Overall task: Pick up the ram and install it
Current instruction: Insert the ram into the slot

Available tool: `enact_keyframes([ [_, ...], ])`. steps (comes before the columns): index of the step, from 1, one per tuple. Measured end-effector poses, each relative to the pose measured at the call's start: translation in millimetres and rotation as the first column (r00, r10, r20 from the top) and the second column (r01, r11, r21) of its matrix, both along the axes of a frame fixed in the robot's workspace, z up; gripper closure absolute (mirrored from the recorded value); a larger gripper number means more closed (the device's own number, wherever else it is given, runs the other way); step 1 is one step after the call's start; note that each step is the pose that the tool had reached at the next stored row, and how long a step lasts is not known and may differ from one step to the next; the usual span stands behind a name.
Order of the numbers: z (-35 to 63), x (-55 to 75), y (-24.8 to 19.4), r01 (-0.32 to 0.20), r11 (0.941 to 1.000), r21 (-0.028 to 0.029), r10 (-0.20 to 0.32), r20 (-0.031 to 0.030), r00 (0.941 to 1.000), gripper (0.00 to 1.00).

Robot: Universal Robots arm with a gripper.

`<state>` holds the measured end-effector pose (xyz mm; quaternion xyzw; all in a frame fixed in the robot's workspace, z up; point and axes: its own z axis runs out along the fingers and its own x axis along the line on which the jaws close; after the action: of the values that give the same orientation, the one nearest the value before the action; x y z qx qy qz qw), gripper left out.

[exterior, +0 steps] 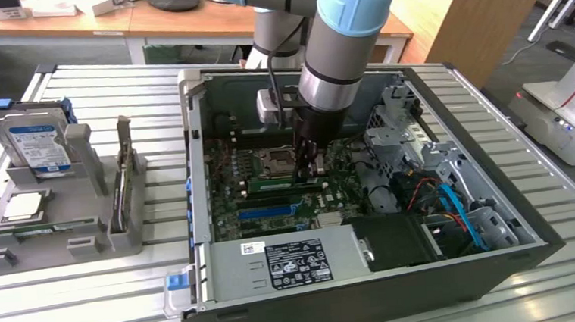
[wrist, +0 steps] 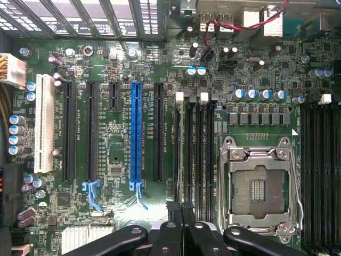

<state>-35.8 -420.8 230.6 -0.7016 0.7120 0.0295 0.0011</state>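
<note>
A Universal Robots arm (exterior: 345, 43) reaches down into an open desktop computer case (exterior: 378, 299) on a slatted metal table (exterior: 75, 312). Its gripper (exterior: 310, 174) (wrist: 182, 207) is clenched on the ram (exterior: 274, 183). The ram is a long, narrow green board dotted with dark chips. It stands on edge along the memory slots at the 6 o'clock side of the empty processor socket (exterior: 278, 160) (wrist: 259, 184). The fingers grip it near its 3 o'clock end. How deep the stick sits in its slot cannot be told.

Seen from the wrist, the black fingertips are pressed close together over the dark memory slots. These lie between the socket and a blue expansion slot (wrist: 136, 133). Fine white printing runs beside the slots but is too small to read.

At the case's 6 o'clock edge, the power supply (exterior: 294, 261) carries a black-and-white rating label whose text is not legible. At 9 o'clock from the case, well apart from the gripper, a grey parts tray (exterior: 60, 249) holds an upright hard drive (exterior: 36, 142). The drive's blue-and-white label is also unreadable. A square silver processor chip (exterior: 24, 205) lies flat in the tray at the drive's 6 o'clock.
</note>
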Motion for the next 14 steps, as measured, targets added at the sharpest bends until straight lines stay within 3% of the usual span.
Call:
enact_keyframes([
  [14,-1.7,0.0,-0.1,0.000,1.0000,-0.0001,0.000,-0.0001,1.0000,0.88],
])
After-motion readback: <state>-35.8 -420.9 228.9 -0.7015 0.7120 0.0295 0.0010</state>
